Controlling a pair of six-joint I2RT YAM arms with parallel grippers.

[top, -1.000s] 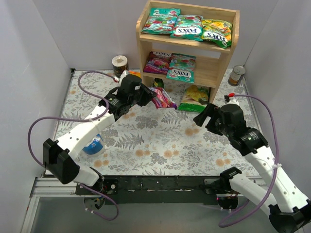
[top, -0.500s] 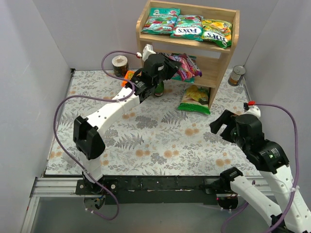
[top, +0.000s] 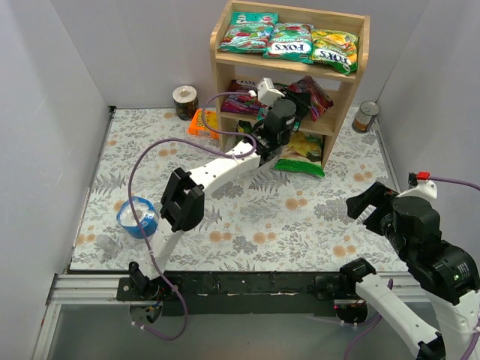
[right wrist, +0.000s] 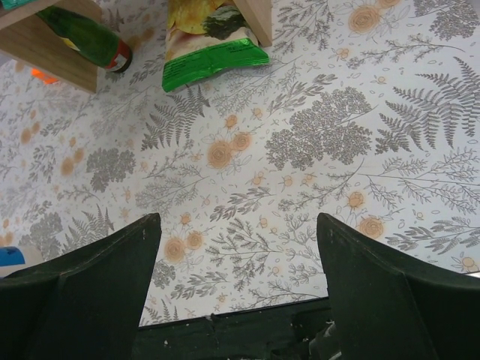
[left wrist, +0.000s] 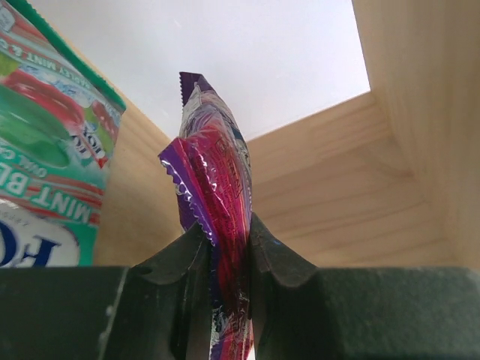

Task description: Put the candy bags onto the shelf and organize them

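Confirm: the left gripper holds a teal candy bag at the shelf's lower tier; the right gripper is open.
Not teal: the left wrist view shows the left gripper holding a purple-magenta candy bag. The lower tier of the shelf and open right gripper are right.

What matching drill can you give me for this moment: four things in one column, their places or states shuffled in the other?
1. purple candy bag
2. yellow-green candy bag
3. green-and-yellow snack bag
4. right gripper

A. open, over the floral table
B. right end of the shelf's top tier
C. pinched in the left gripper
D. on the table, poking out from under the shelf

Pairs: 1-C, 2-B, 3-D, 4-A
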